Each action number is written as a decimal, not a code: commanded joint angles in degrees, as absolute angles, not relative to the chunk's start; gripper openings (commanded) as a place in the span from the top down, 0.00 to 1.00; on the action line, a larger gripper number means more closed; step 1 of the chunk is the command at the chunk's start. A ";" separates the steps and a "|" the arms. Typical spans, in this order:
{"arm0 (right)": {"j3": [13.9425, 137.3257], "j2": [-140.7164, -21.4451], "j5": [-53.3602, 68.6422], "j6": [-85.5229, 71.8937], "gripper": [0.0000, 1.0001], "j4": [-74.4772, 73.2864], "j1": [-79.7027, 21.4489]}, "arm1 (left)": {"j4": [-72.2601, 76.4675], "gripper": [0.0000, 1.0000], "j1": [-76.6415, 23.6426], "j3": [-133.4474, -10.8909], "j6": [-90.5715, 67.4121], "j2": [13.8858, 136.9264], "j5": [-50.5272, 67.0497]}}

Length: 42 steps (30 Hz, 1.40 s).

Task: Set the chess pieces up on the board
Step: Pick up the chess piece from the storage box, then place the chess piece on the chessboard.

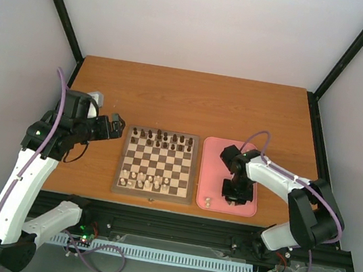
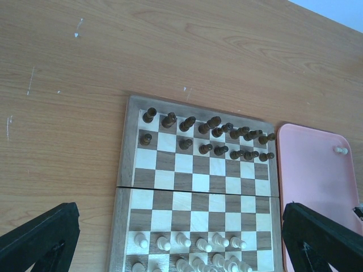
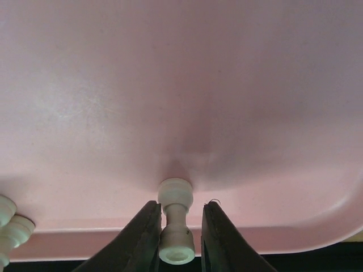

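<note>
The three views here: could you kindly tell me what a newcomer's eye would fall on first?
The chessboard mid-table, with dark chessmen along its far rows and cream chess pieces along its near rows. Right of it lies a pink tray, where the right gripper straddles one cream piece; the left gripper hangs wide open left of the chessboard.

Table (image 1: 186, 102): brown wood-grain top, a few small pale flecks on it.
Chessboard (image 1: 157, 163): lies flat near the middle, toward 6 o'clock.
Pink tray (image 1: 211, 175): flat, just beside the chessboard at its 3 o'clock.
</note>
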<state>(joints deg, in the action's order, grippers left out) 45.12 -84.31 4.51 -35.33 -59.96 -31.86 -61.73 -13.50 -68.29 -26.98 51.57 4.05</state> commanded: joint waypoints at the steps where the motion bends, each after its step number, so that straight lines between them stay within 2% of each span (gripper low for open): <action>1: 46.61 -83.91 3.68 -35.32 0.82 -60.19 -31.38 | -61.17 0.00 -13.18 -68.73 -26.28 51.06 3.42; 7: 48.28 -82.36 1.44 -35.46 0.93 -62.29 -31.38 | -61.34 0.00 -13.17 -68.92 -26.35 50.75 3.38; 18: 62.89 -82.05 -1.02 -34.05 0.96 -69.34 -32.40 | -61.55 0.00 -13.17 -68.62 -26.77 49.97 4.21; 26: 75.85 -90.73 0.03 -38.95 0.96 -71.54 -46.89 | -61.22 0.00 -13.18 -69.08 -26.72 50.14 4.23; 31: 79.53 -97.65 2.89 -41.10 0.96 -70.00 -55.15 | -61.21 0.00 -13.14 -69.59 -26.64 50.27 4.25; 42: 81.97 -104.99 5.14 -41.01 0.94 -66.50 -60.57 | -61.69 0.00 -13.17 -69.50 -26.40 49.57 3.89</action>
